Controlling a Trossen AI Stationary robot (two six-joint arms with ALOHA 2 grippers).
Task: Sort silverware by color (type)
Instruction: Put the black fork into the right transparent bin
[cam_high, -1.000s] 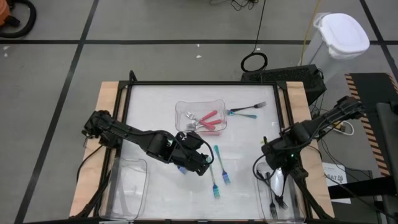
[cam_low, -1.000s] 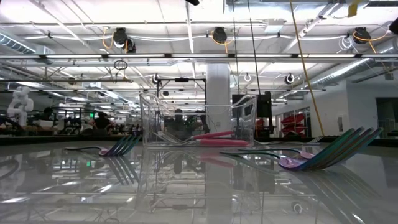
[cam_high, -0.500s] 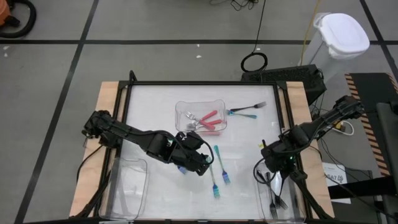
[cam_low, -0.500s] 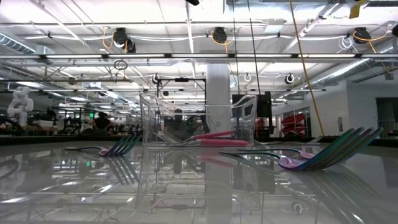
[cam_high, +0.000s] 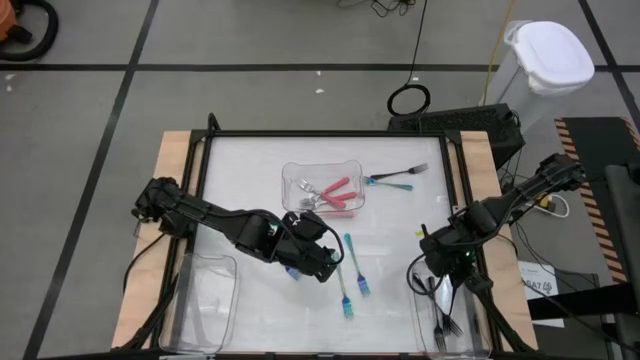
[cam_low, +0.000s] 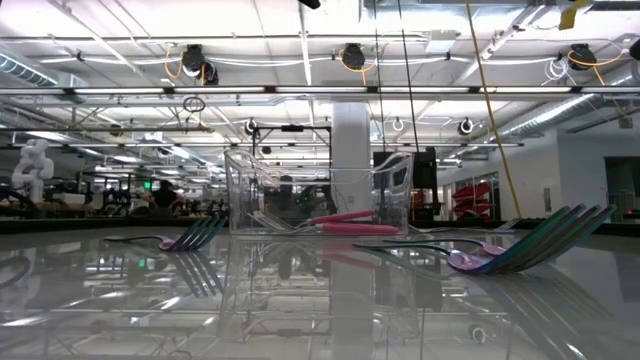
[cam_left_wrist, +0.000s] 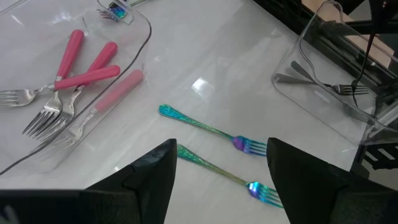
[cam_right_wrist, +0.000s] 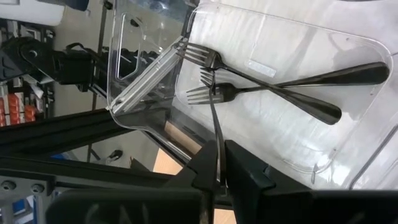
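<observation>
My left gripper (cam_high: 322, 262) (cam_left_wrist: 217, 186) is open and well above the table middle, next to two teal forks (cam_high: 348, 280) (cam_left_wrist: 214, 132) lying flat. Several pink-handled forks (cam_high: 330, 190) (cam_left_wrist: 74, 74) lie in the clear centre tray (cam_high: 322, 168). Two more utensils (cam_high: 398, 178), one teal and one dark, lie to the right of that tray. My right gripper (cam_high: 441, 272) (cam_right_wrist: 216, 177) is shut on a dark metal fork (cam_right_wrist: 213, 118) above the right tray (cam_high: 452, 322), where two dark forks (cam_right_wrist: 280, 87) lie crossed. My right gripper pinches the dark fork by its handle (cam_right_wrist: 216, 163) between the two fingers (cam_right_wrist: 241, 174), which lie along it. The fork reaches straight out past the fingertips, and its tines (cam_right_wrist: 208, 76) sit over the crossed forks in the right tray. Whether they touch, I cannot tell.
A clear empty tray (cam_high: 208, 300) sits at the near left corner. A raised dark frame (cam_high: 330, 133) edges the white table. In the low view the centre tray (cam_low: 320, 205) stands mid-table, with teal forks (cam_low: 530, 250) to its right.
My right gripper has shifted slightly toward the table's near edge over the right tray. A bright glint still lies below the right gripper. The left arm and the forks on the table have stayed put.
</observation>
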